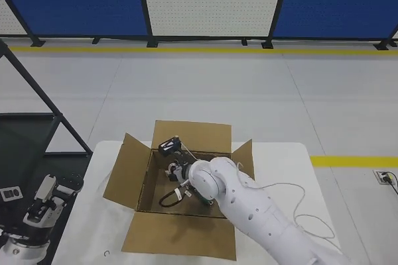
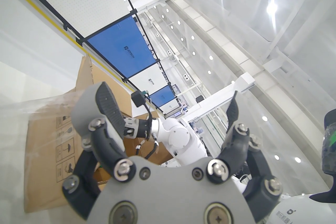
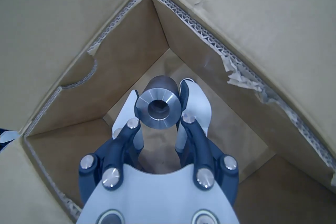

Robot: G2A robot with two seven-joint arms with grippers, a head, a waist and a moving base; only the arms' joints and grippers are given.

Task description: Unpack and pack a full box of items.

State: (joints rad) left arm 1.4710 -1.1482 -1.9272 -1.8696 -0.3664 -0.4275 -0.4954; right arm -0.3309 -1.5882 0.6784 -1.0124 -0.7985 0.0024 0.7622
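Top view looks steeply down on the box point(image 1: 192, 136); right wrist view sits close inside it, facing a corner; left wrist view tilts upward beside its outer wall.

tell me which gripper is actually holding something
The right gripper, down inside the cardboard box, is shut on a metal cylinder. The left gripper is open and empty, outside the box.

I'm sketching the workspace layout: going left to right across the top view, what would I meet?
First the left arm → cardboard box → white cable → floor socket.
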